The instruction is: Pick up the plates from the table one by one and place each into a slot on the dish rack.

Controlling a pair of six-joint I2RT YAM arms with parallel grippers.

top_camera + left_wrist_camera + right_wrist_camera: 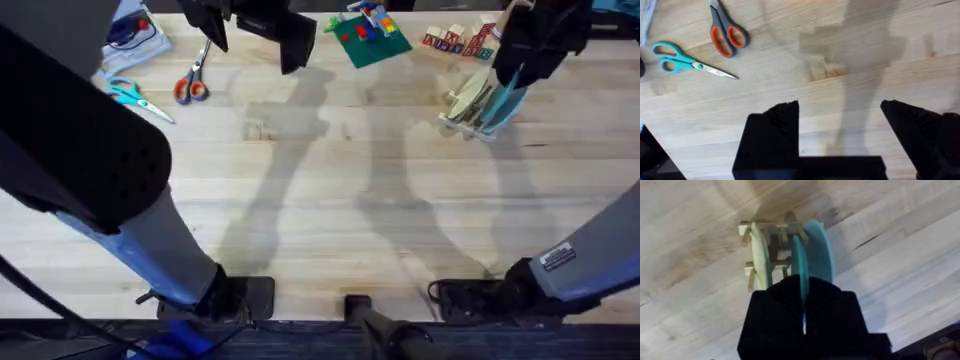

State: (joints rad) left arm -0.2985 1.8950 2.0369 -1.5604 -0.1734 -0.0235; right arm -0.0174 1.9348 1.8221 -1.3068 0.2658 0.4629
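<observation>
Right pincer (804,296) pinches teal plate's (799,262) edge in dish rack (771,247).

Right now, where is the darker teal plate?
The darker teal round plate stands on edge in the small wooden dish rack, between a cream plate and a pale sky-blue plate, pinched in the right gripper.

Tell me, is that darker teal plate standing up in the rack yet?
Upright: the teal plate stands on edge between the dish rack pegs, with the right gripper shut on its rim.
</observation>
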